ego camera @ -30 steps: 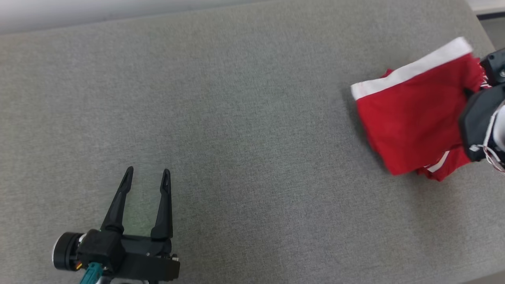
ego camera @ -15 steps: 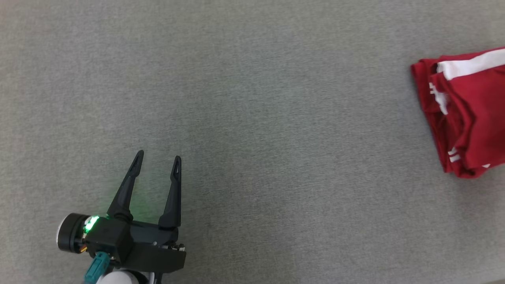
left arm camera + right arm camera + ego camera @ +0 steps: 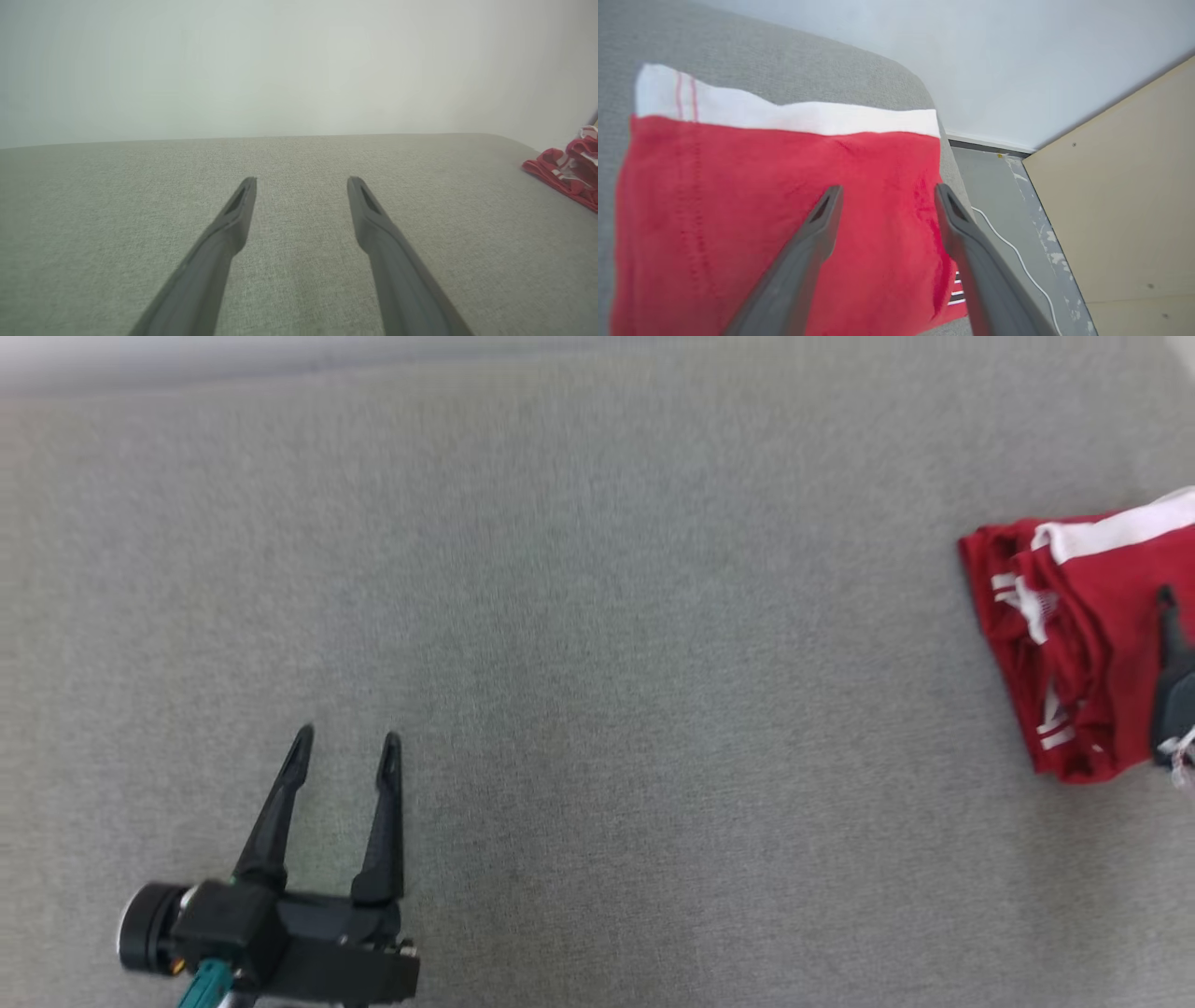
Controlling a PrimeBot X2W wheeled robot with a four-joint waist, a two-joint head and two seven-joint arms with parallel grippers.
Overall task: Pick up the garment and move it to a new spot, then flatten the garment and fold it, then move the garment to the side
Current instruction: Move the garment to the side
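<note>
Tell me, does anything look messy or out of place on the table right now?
Slightly. The folded red garment sits at the far right corner of the grey table, close to the edge, and its left side shows layers bunched and uneven rather than squared. Whether it overhangs cannot be told. Nothing looks spilled or damaged.

Left claw (image 3: 346, 737) spread at lower left over grey surface (image 3: 597, 616); folded red garment (image 3: 1092, 644) far right.
</note>
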